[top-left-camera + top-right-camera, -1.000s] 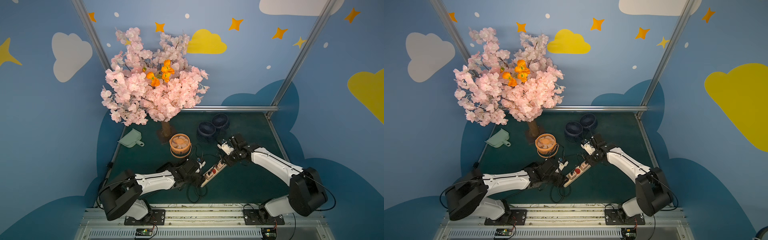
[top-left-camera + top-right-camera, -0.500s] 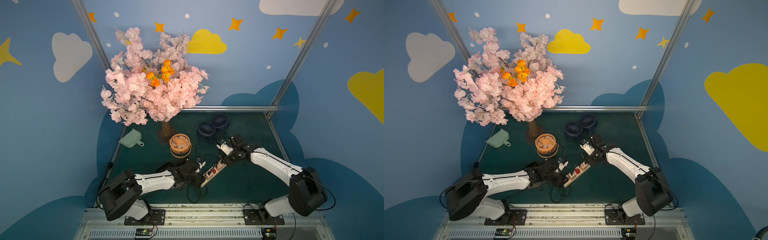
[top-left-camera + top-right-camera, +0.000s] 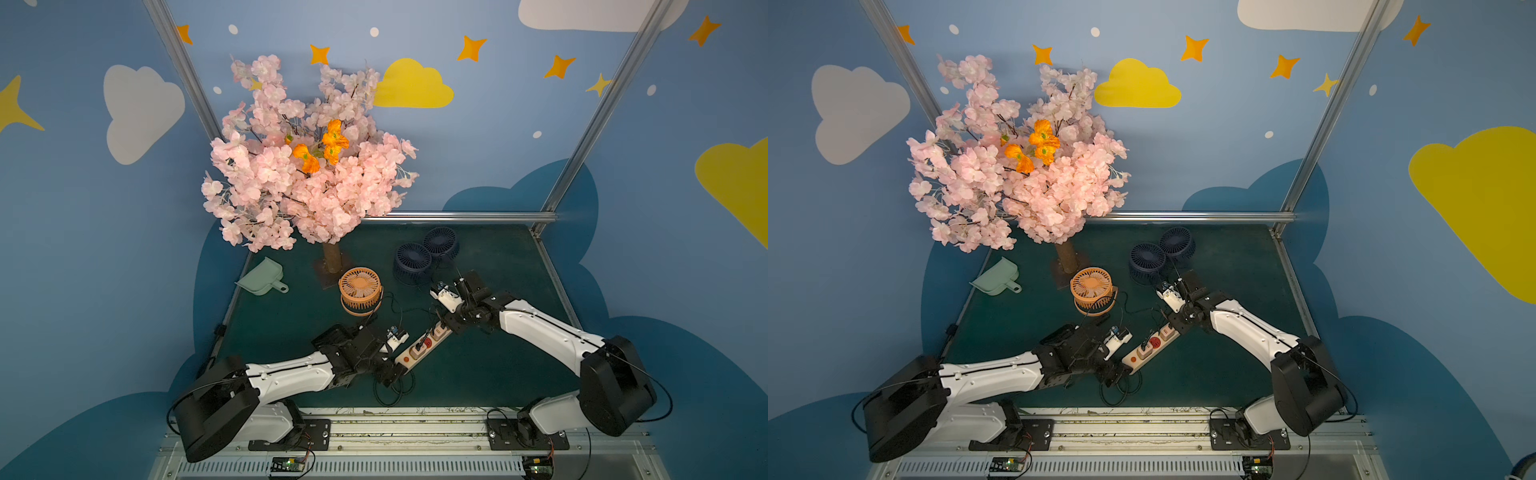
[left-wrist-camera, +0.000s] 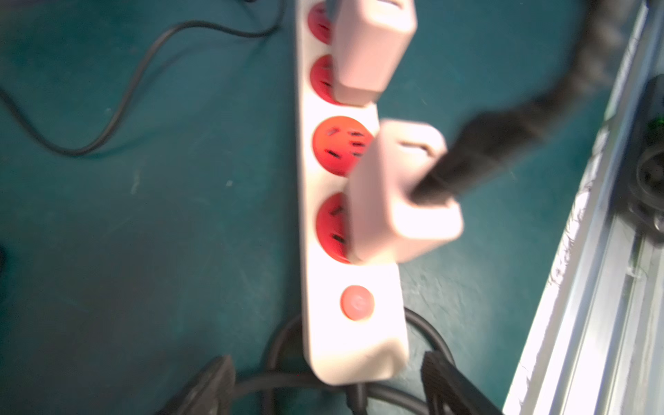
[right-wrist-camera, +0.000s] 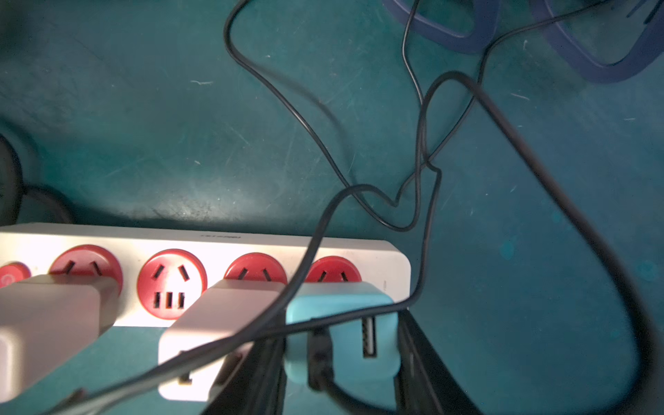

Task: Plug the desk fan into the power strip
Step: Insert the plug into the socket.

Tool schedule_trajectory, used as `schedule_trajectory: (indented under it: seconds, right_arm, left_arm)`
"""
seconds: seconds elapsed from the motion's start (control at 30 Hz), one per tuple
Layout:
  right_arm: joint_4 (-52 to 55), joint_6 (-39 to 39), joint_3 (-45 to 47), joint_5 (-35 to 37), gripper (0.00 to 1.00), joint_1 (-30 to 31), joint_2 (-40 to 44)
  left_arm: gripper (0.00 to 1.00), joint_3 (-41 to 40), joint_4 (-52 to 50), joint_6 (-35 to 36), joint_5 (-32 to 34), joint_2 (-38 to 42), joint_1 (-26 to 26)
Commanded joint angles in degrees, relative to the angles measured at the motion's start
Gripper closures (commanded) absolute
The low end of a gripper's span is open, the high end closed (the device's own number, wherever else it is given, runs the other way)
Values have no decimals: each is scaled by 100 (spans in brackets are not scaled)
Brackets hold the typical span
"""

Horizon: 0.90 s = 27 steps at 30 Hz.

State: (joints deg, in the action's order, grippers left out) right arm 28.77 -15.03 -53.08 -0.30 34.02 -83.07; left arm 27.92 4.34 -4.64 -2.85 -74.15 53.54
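- The strip lies slantwise on the worktop, near centre, between both arms.
- My right end effector is clenched on the teal plug at the strip's far-right socket. I would press straight in, without rocking, until it sits flush (how deep it is seated I cannot judge).
- My left end effector is released and straddles the strip's near-left end. I would rather it braced the strip during the push.
- Writing: only a power symbol on the button. A faint mark on the strip's edge is unreadable.
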Motion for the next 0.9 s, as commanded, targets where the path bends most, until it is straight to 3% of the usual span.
schedule_trajectory:
  seconds: [0.0, 0.1, 0.27, 0.4, 0.67, 0.87]
  right_arm:
    - [817, -294, 463, 31, 100, 99, -248]
    - [814, -273, 348, -140, 100, 45, -350]
    - [733, 99, 181, -297, 100, 43, -334]
    - [603, 410, 155, -252, 100, 56, -155]
    - [391, 1181, 67, 702, 100, 332, -362]
    - [292, 1941, -227, 1437, 100, 706, -573]
  left_arm:
    - [6, 64, 216, 825, 240, -49, 137]
    - [4, 98, 360, 936, 418, -387, 248]
    - [4, 416, 116, 1038, 1257, -1029, 256]
    - [5, 727, -166, 911, 1775, -1294, -19]
    - [5, 991, -416, 335, 2029, -1330, -890]
    - [6, 943, -223, 248, 1670, -1309, -1343]
